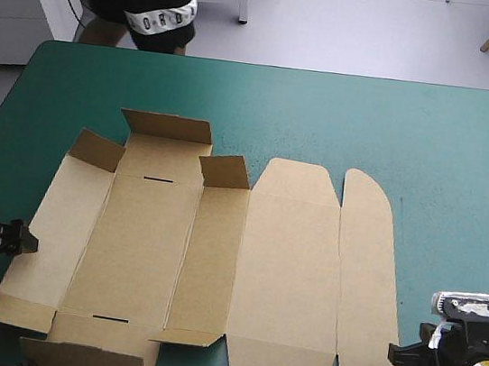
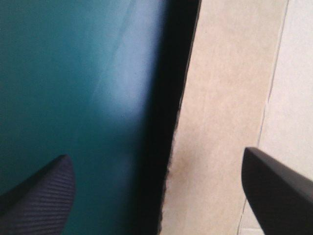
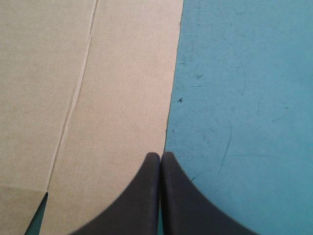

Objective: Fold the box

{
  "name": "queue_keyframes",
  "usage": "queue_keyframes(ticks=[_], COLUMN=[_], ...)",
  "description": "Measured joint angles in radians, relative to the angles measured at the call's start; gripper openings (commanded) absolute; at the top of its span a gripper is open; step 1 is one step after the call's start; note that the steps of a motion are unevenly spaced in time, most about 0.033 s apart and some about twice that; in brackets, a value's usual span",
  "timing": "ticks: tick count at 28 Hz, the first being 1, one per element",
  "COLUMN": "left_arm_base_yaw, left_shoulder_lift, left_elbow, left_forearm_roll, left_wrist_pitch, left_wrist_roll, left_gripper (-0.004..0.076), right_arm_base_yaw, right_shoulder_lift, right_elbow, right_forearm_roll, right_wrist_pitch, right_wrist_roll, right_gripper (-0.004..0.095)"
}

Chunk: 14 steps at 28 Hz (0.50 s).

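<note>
Teal-green from edge to edge, the covered surface (image 1: 345,115) is carrying the cut sheet of brown corrugated board that makes the box (image 1: 287,271). The sheet is lying spread across the middle and toward six o'clock, nearly all of it flat. Only the three short end flaps (image 1: 166,126) at its twelve o'clock end and one at its six o'clock end are standing up slightly (probably springing along their creases). At the sheet's nine o'clock edge the left tool (image 2: 156,159) is moving, released, its black fingers spread so that the board's edge is running between them. A dark shadow under that edge suggests the side panel is riding a little above the cover, which would be giving a finger room to slip beneath. At about four o'clock the right tool (image 3: 160,156) is clenched on nothing. Its tip is sitting just at the border of the long rounded outer panel (image 1: 367,282), seemingly placed to pin or nudge that side while the opposite one is being raised. Folding is hardly begun, I am judging.
</note>
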Motion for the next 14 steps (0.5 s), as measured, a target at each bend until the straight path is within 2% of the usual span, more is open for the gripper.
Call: queue_keyframes(ticks=[6,14], left_arm_base_yaw=[0.0,-0.016], left_shoulder_lift=[0.095,0.11], left_elbow=[0.015,0.072], left_forearm_roll=[-0.05,-0.084], left_wrist_pitch=[0.088,0.099], left_wrist_roll=[0.083,0.121], left_gripper=[0.0653,0.0637], right_arm_base_yaw=[0.0,0.0], right_shoulder_lift=[0.0,0.0], right_elbow=[0.0,0.0], right_forearm_roll=[0.0,0.0], right_wrist_pitch=[0.0,0.0], right_wrist_roll=[0.0,0.0], right_gripper=[-0.0019,-0.002])
